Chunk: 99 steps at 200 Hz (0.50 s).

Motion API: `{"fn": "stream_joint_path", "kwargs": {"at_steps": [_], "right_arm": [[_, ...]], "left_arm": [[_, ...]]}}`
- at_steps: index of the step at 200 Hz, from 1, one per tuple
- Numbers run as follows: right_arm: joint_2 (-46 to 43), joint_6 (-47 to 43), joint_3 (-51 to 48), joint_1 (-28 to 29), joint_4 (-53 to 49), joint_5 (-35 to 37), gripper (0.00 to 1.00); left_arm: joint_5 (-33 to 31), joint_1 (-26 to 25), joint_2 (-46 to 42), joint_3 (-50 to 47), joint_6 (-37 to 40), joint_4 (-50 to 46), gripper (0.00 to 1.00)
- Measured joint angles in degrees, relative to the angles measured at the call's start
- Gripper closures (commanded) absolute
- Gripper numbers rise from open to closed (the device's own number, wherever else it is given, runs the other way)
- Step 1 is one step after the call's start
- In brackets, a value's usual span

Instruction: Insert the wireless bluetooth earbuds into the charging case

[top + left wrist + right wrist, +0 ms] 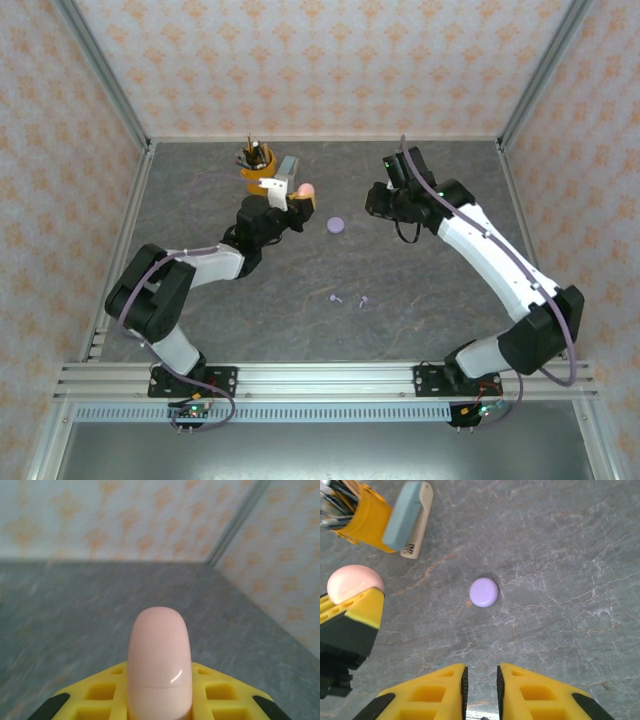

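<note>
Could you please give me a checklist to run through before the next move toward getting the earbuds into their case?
1. Pink case secured in the left end effector: ok, clamped between its yellow fingers.
2. Pink case open for loading: not ok, it looks closed, with only a seam showing.
3. Right end effector free: ok, fingers slightly apart with nothing between them.
4. Lilac earbuds located: ok, two lie apart on the table, nearer the arm bases.
5. Lilac disc unobstructed: ok, it lies alone ahead of the right end effector.
6. Earbud orientation for grasping: cannot tell, too small.
</note>
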Motion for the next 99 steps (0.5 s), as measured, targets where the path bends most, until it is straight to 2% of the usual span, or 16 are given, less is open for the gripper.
{"fn": "stream_joint_path", "kwargs": {"at_steps": [46, 99], "right_arm": [[8.35, 2.93, -1.64, 0.00, 3.56, -0.33, 0.69], [19.58, 9.55, -0.48, 0.37, 6.64, -0.59, 0.55]], "left_arm": [[0.63, 3.39, 6.23, 3.02, -11.54, -13.25, 1.00], [3.89, 3.78, 11.17, 3.85, -18.82, -17.29, 1.00]]}}
